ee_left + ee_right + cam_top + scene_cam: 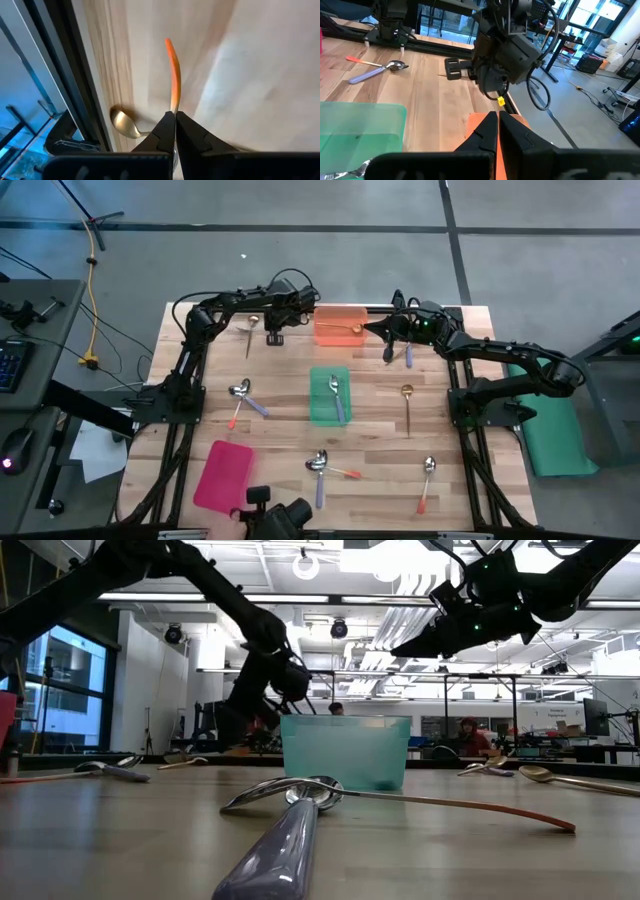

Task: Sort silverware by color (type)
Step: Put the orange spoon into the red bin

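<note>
My left gripper point(275, 335) point(175, 116) is near the table's far edge, left of the orange tray point(340, 334). It is shut on an orange-handled spoon point(173, 75). A gold spoon point(250, 332) point(123, 123) lies flat on the table beside it. My right gripper point(368, 328) point(497, 117) is shut and empty, raised at the orange tray's right end. Another gold spoon point(345, 330) lies in that tray. A purple-handled spoon point(337, 395) lies in the green tray point(322, 412). Other spoons lie loose on the table. My left gripper pinches the orange-handled spoon between its two fingertips, where the handle point(175, 102) meets them. The handle runs on beyond the tips, in line with the fingers. The fingers hide the spoon's bowl end. I cannot tell whether the spoon is lifted clear of the table.
A pink tray point(222, 473) sits near the left near corner. Loose spoons: an orange and purple pair point(240, 393), another pair point(320, 465), an orange one point(427, 478), a gold one point(408, 405), a purple one point(408, 356). A black frame rail runs along the far edge.
</note>
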{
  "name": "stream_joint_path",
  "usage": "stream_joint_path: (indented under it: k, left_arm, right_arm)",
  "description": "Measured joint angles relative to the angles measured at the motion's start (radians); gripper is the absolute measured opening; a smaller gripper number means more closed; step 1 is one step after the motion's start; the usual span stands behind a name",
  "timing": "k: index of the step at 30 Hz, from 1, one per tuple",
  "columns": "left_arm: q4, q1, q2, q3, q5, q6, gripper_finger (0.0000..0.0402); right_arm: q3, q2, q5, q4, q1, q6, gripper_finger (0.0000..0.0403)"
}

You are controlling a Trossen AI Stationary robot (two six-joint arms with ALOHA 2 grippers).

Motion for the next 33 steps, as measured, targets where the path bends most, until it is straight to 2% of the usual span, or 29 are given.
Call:
stream_joint_path:
  k: [8,23,30,33]
  left_arm:
    - [-0.006,-0.029,-0.082,0.0,0.041,-0.062,0.0]
    - [-0.046,-0.094,-0.242,0.0,0.15,-0.273,0.0001]
    - [-0.051,-0.139,-0.272,0.0,0.163,-0.327,0.0001]
    - [-0.04,-0.143,-0.267,0.0,0.226,-0.327,0.0001]
  right_arm:
    - [0.0,0.0,0.0,0.0,0.0,0.0,0.0]
    - [0.0,0.0,0.0,-0.004,0.0,0.003,0.0]
    - [0.0,0.0,0.0,-0.012,0.0,0.003,0.0]
    - [0.0,0.0,0.0,-0.017,0.0,0.003,0.0]
